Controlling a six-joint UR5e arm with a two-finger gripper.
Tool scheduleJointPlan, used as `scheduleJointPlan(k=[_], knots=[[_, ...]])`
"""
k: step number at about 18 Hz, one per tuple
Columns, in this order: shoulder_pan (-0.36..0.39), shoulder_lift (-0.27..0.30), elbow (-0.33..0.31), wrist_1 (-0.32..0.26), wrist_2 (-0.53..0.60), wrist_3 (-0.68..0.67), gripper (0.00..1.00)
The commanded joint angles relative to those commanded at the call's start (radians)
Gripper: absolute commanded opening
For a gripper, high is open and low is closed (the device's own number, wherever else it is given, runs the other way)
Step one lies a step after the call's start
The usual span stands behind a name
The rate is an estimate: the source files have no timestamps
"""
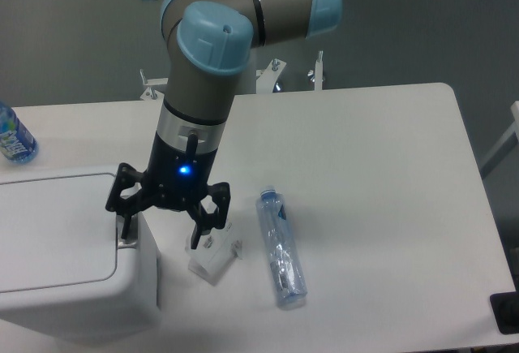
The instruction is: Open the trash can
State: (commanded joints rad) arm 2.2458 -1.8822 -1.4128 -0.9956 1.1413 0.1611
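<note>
Gripper (162,226) spread — straddling trash can (61,247) edge.

I am seeing a white table (365,166) with rounded corners filling most of the view. A clear plastic water bottle (280,247) is lying on its side near the front edge, its cap pointing away from me and its body looking crumpled. Just beside it, to the left, a small white plastic piece (215,260) is resting on the tabletop. At the far left edge, a blue-labelled bottle (14,135) is standing, partly cut off. Metal brackets (154,85) are showing beyond the far edge.
</note>
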Motion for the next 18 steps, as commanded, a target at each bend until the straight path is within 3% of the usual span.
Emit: scheduleJointPlan(k=[13,18], knots=[[0.000,0.000,0.008,0.005,-0.002,0.000,1.00],[0.011,0.029,0.038,0.005,0.000,0.005,1.00]])
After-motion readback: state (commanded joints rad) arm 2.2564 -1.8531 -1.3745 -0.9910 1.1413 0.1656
